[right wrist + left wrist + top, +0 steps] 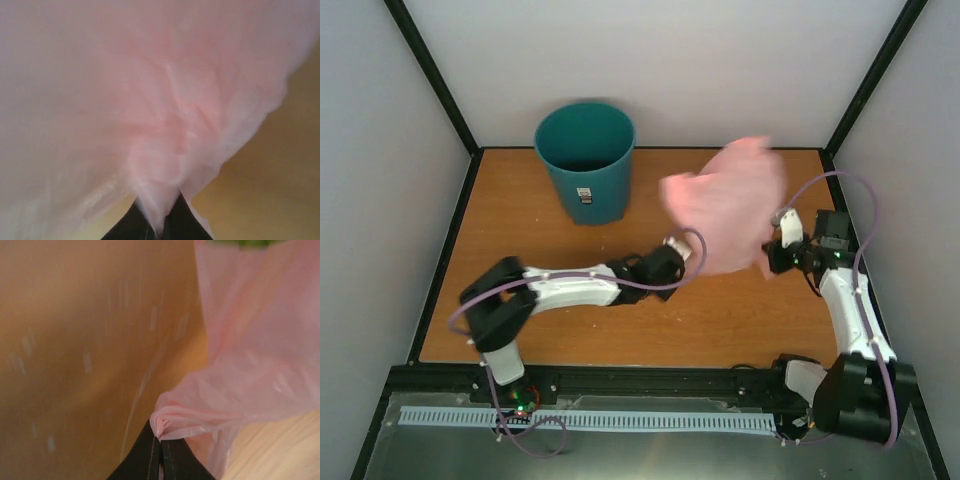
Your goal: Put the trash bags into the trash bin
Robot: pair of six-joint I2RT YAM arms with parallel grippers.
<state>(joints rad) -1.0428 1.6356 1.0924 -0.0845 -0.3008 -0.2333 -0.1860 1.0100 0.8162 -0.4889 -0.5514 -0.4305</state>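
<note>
Left gripper [160, 440] and right gripper [156, 225] pinch pink bag [725, 205] — label [584, 195] on bin [608, 190] unreadable.

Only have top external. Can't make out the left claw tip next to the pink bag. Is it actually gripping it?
Observer: Yes. The left wrist view shows the left claw shut on a bunched edge of the pink trash bag.
Operator: And the right one?
Observer: In the right wrist view, the right claw pinches a fold of the bag between its fingers. The bag fills nearly that whole frame.
</note>
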